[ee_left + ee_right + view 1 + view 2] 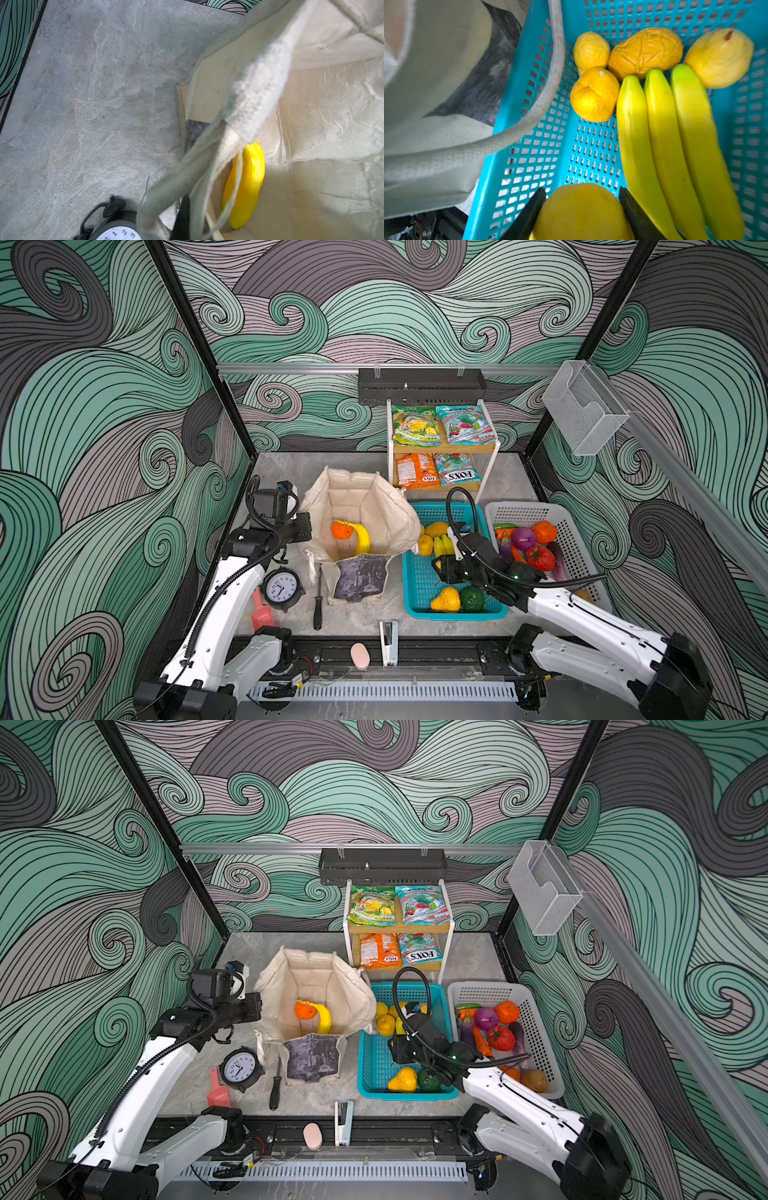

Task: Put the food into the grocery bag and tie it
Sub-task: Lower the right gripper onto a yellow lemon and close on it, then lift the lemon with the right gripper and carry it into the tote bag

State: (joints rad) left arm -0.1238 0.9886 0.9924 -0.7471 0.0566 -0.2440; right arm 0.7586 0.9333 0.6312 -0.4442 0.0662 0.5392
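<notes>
Swirling teal-and-grey patterned walls (415, 302) and black posts (195, 344) enclose a grey marbled tabletop (286, 472).

- My head's twin eyes sit high at the front, looking down across the whole counter (365, 618) toward the back wall (374, 315); both top views share almost everything.
- My left wrist camera hangs close above the grocery bag (311, 124), peering in.
- My right wrist camera looks closely into the teal basket (550, 145) past my right pincer (581, 191) and its yellow fruit (581, 214); the bag shows there too.
</notes>
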